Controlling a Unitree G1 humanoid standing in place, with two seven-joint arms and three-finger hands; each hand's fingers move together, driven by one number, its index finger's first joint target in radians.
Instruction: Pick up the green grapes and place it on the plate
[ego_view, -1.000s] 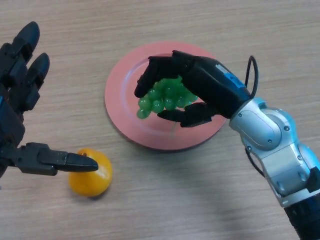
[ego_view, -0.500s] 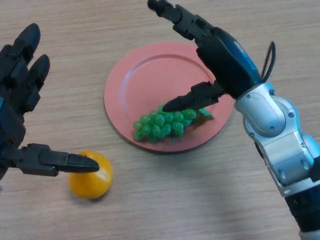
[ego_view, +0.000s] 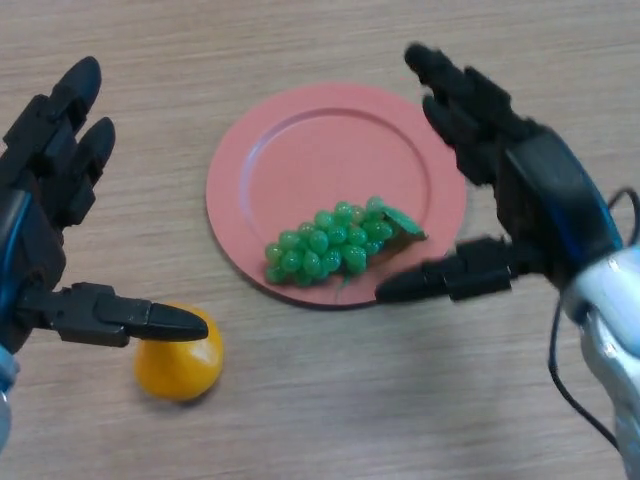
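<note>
A bunch of green grapes (ego_view: 335, 245) lies on the near part of a pink plate (ego_view: 300, 150) on a wooden table (ego_view: 330, 400). The right hand (ego_view: 520, 195) hovers at the plate's right edge — fingers straight and spread, holding nothing. At the left, the left hand (ego_view: 45, 215) is also spread open, its thumb above an orange fruit (ego_view: 178, 365) — contact unclear.

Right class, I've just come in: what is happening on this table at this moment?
A humanoid robot has a bunch of green grapes lying on the near part of a pink plate. Its right hand is open beside the plate, holding nothing. Its left hand is open too, its thumb above an orange on the table.
</note>
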